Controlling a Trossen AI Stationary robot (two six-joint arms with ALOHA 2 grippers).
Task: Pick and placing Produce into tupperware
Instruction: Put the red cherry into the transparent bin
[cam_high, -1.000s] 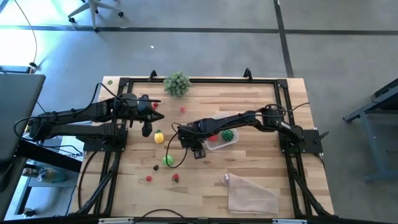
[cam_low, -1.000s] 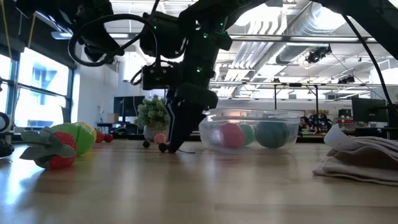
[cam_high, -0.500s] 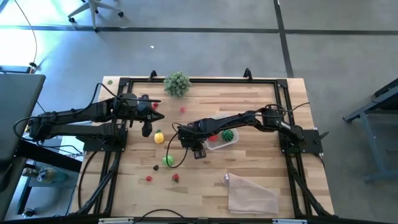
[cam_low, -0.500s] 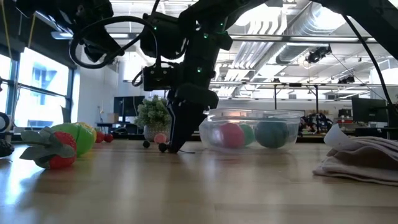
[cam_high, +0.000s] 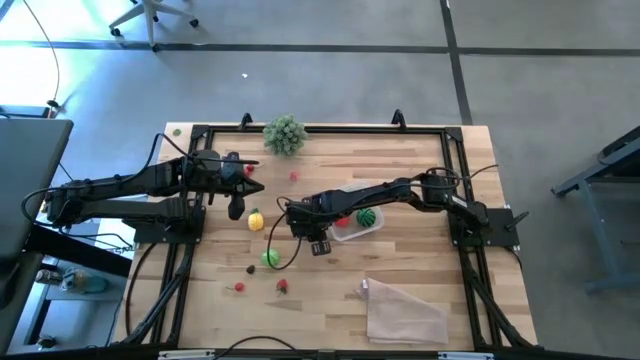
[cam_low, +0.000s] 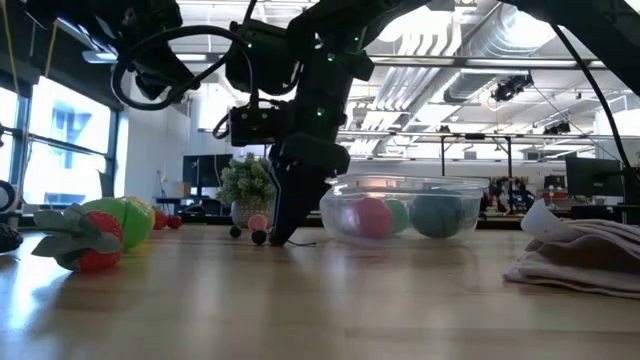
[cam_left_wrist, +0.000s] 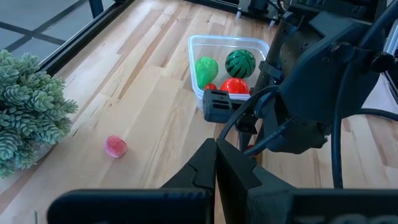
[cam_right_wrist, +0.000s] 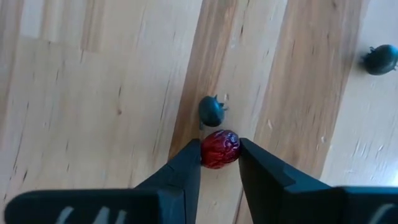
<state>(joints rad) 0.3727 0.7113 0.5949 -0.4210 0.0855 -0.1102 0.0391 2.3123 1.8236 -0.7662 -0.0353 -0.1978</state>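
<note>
the right gripper (cam_right_wrist: 219, 155) pinches a dark red berry (cam_right_wrist: 219, 149) low on the table (cam_high: 420, 270), one dark berry (cam_right_wrist: 211, 110) just beyond it, another (cam_right_wrist: 380, 58) farther off, beside the tupperware (cam_left_wrist: 200, 45) holding four fruits, left gripper (cam_left_wrist: 216, 163) closed, waiting.

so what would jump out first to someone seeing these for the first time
Probably the right gripper at mid-table, its fingers pinching a tiny dark red berry just beside the clear tupperware. That tub already holds a striped melon ball with green and red fruits, while the left gripper waits shut near the table's left edge.
</note>
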